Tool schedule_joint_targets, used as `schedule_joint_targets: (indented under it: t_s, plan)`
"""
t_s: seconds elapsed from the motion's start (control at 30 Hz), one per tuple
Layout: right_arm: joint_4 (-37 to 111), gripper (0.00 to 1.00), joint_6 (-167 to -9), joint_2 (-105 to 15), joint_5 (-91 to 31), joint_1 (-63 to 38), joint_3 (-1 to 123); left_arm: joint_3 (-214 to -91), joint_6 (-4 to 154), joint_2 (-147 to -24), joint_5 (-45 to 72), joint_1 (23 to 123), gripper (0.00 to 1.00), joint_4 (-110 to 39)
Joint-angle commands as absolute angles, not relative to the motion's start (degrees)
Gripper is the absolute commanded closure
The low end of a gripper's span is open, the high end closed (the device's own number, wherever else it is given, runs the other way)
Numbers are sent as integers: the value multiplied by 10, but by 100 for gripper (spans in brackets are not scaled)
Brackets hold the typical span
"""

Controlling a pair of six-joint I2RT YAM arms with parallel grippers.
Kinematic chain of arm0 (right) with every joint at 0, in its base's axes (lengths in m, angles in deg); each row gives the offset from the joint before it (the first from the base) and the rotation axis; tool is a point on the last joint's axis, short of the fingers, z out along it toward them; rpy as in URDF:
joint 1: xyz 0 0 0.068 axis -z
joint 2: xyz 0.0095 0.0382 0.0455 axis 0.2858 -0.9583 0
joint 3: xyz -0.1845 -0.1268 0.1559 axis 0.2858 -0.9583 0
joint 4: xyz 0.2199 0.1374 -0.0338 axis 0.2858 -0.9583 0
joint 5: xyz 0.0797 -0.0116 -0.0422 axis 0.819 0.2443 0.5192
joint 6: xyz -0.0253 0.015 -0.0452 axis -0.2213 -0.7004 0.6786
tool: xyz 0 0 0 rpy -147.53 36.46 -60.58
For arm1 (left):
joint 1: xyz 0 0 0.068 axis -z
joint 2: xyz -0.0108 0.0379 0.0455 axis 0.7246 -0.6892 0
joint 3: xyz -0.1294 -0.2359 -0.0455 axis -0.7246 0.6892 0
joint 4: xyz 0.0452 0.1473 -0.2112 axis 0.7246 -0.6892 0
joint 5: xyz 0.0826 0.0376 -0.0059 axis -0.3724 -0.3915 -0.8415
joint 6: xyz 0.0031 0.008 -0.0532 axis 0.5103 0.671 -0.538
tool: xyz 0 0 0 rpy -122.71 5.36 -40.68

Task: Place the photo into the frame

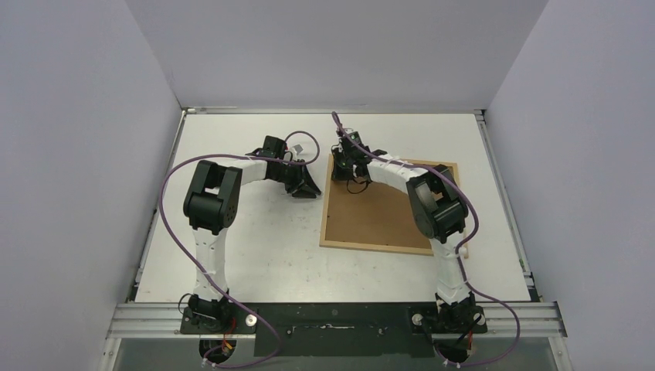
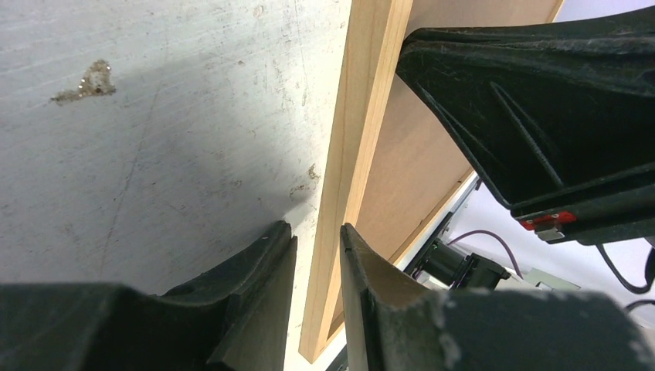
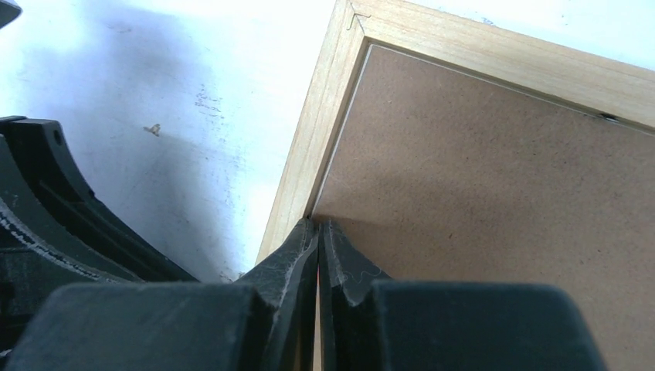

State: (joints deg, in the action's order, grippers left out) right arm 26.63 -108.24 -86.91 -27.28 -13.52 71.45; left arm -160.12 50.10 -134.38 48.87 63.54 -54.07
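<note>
The frame (image 3: 313,147): its 9 o'clock rail runs 12-to-6.
Left fingers (image 2: 349,243) open just left of it; right fingers (image 3: 318,239) closed, tips at its inner edge.

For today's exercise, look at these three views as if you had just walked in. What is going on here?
Two robot arms are working on a frame that lies on the table with its brown backing board facing up. The right gripper is shut, with its tips near the frame's far left corner, where rail meets board. The left gripper is open at the left rail. Whether it touches the rail is unclear. No photo is in view.
</note>
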Motion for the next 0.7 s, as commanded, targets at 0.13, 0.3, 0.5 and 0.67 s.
schedule_joint_targets:
  t_s: [0.13, 0.3, 0.5, 0.67]
  plan:
    - [12, 100, -1064, -979, -446, -149, 772, -1619, 515, -1349, 464, 630, 73, -543]
    - [-57, 100, -1088, -1018, -463, -157, 814, -1615, 515, -1346, 462, 630, 73, -542]
    - [-106, 100, -1103, -1036, -448, -163, 856, -1610, 515, -1341, 460, 629, 73, -540]
    - [-71, 82, -1120, -956, -426, -155, 878, -1609, 514, -1329, 458, 625, 73, -540]
